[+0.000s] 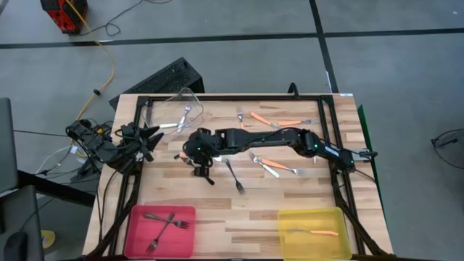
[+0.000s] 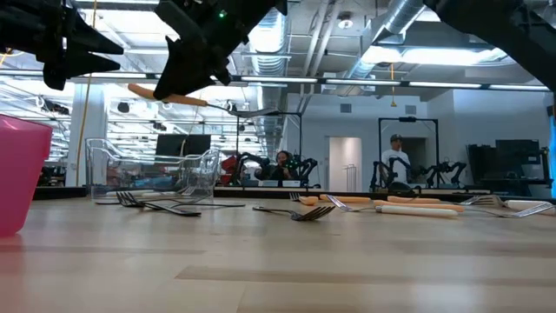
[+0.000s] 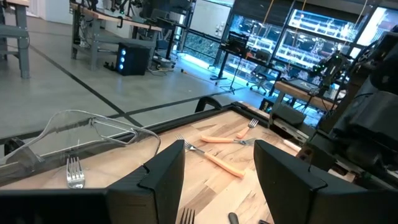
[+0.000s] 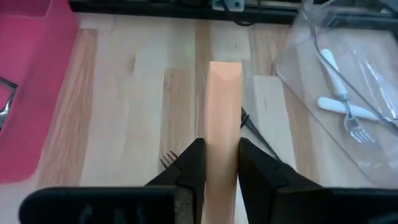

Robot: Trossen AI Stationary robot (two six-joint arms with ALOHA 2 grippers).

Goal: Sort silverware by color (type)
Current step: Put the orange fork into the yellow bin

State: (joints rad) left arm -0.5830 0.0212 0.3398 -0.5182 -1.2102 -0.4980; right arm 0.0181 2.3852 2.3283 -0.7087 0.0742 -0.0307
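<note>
My right gripper [image 1: 191, 150] reaches across to the table's left middle and is shut on an orange-handled fork [image 2: 167, 94], held above the table. My left gripper [image 3: 219, 163] waits open and empty at the left edge [image 1: 145, 139], near the clear bin [image 1: 181, 109], which holds silver forks. Orange-handled forks [image 1: 265, 119] and silver forks [image 1: 258, 161] lie flat on the table's far and middle right. A dark fork [image 1: 233, 176] lies near the middle. The pink bin [image 1: 161, 230] holds dark forks. The yellow bin [image 1: 313, 233] holds an orange-handled fork. My right gripper pinches the fork's orange handle [image 4: 224, 118] between its two fingers [image 4: 194, 163]. The handle runs along the fingers and sticks out past their tips. In the low view the fork hangs nearly level, lifted clear of the table, its free orange end [image 2: 137, 88] slightly higher.
Dark forks [image 4: 250, 124] lie on the wood under my right gripper. A black frame [image 1: 138, 109] runs round the table's edges. Bare wood [image 1: 239, 214] lies between the pink and yellow bins at the near edge.
</note>
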